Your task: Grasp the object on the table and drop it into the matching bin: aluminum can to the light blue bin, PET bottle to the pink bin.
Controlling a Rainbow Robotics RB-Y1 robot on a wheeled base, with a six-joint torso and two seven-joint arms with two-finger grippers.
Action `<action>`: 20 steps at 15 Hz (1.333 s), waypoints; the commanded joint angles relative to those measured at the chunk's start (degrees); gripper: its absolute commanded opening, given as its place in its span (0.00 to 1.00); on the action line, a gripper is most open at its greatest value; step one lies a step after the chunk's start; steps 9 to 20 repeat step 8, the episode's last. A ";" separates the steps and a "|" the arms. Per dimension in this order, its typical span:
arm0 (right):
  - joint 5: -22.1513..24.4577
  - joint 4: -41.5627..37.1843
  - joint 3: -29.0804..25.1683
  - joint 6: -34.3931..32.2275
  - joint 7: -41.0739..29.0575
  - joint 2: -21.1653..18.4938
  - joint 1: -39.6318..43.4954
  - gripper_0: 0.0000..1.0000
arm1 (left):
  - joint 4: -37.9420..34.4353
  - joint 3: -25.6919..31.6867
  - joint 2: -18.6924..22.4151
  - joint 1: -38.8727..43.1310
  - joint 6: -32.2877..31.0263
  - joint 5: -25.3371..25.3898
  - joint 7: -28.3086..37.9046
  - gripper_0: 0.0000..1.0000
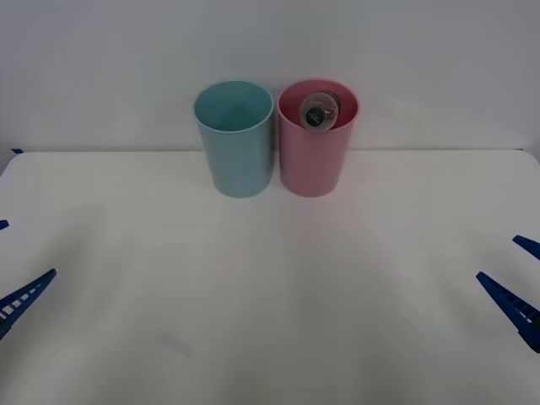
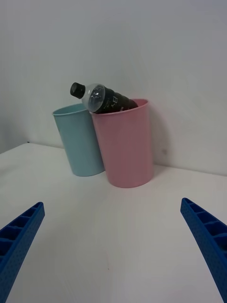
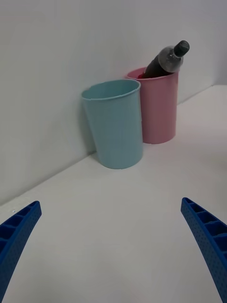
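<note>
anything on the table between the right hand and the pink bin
Nothing: the front view shows bare white table between the open right hand and the pink bin, which holds the bottle.

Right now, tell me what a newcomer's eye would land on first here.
The two bins at the table's far edge, touching: the light blue bin on the left, the pink bin on the right. A black-capped bottle leans inside the pink one, its neck poking over the rim. The left gripper and right gripper wait open at the near sides.
</note>
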 commanded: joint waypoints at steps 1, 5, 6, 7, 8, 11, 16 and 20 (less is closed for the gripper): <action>0.00 0.00 0.00 0.00 0.00 0.00 0.00 1.00 | 0.03 0.63 0.00 2.20 0.06 0.98 -0.07 1.00; 0.00 0.00 0.00 0.00 0.00 0.00 0.00 1.00 | 0.03 0.90 0.00 3.96 0.24 1.50 0.46 1.00; 0.00 0.00 0.00 0.00 0.00 0.00 0.00 1.00 | 0.03 0.90 0.00 3.96 0.24 1.50 0.46 1.00; 0.00 0.00 0.00 0.00 0.00 0.00 0.00 1.00 | 0.03 0.90 0.00 3.96 0.24 1.50 0.46 1.00; 0.00 0.00 0.00 0.00 0.00 0.00 0.00 1.00 | 0.03 0.90 0.00 3.96 0.24 1.50 0.46 1.00; 0.00 0.00 0.00 0.00 0.00 0.00 0.00 1.00 | 0.03 0.90 0.00 3.96 0.24 1.50 0.46 1.00; 0.00 0.00 0.00 0.00 0.00 0.00 0.00 1.00 | 0.03 0.90 0.00 3.96 0.24 1.50 0.46 1.00; 0.00 0.00 0.00 0.00 0.00 0.00 0.00 1.00 | 0.03 0.90 0.00 3.96 0.24 1.50 0.46 1.00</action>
